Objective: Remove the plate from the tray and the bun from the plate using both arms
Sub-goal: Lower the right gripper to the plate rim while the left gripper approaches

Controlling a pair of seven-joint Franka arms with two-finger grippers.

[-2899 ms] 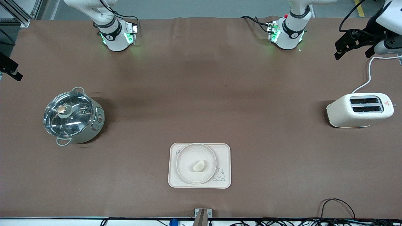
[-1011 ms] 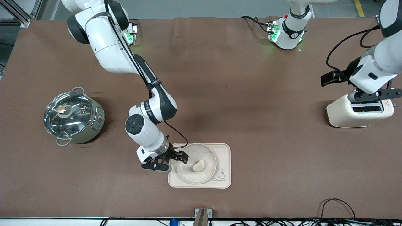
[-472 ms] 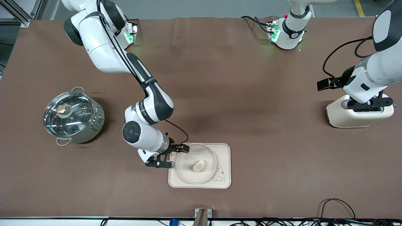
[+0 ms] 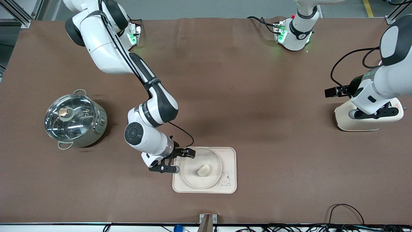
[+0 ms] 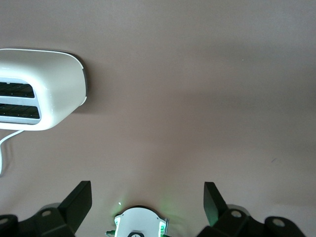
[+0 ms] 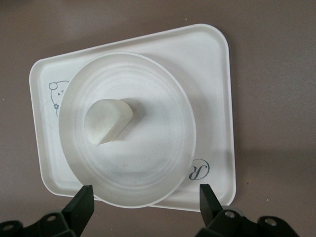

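Note:
The cream plate (image 4: pixel 193 181) sits on the rabbit tray (image 4: pixel 230 161), at the side of the table near the front camera. The off-white bun (image 4: pixel 203 170) lies in the plate's middle. My right gripper (image 4: pixel 179 160) is open above the plate's rim, at the tray's edge toward the right arm's end. In the right wrist view the plate (image 6: pixel 148 165), bun (image 6: pixel 108 121) and tray (image 6: pixel 212 69) fill the frame, and the rim lies below the open right gripper's (image 6: pixel 145 203) fingers. My left gripper (image 4: pixel 375 113) is open and empty over the toaster (image 4: pixel 343 121); its own view shows the left gripper (image 5: pixel 147 201) wide open.
A lidded steel pot (image 4: pixel 74 117) stands toward the right arm's end. The white toaster (image 5: pixel 44 94) stands toward the left arm's end, its cord running toward the bases. Cables lie along the table edge nearest the front camera.
Both arms have come in from their bases. The right gripper has come in above the plate's rim. The left gripper has dropped lower over the toaster. Plate and bun have not moved.

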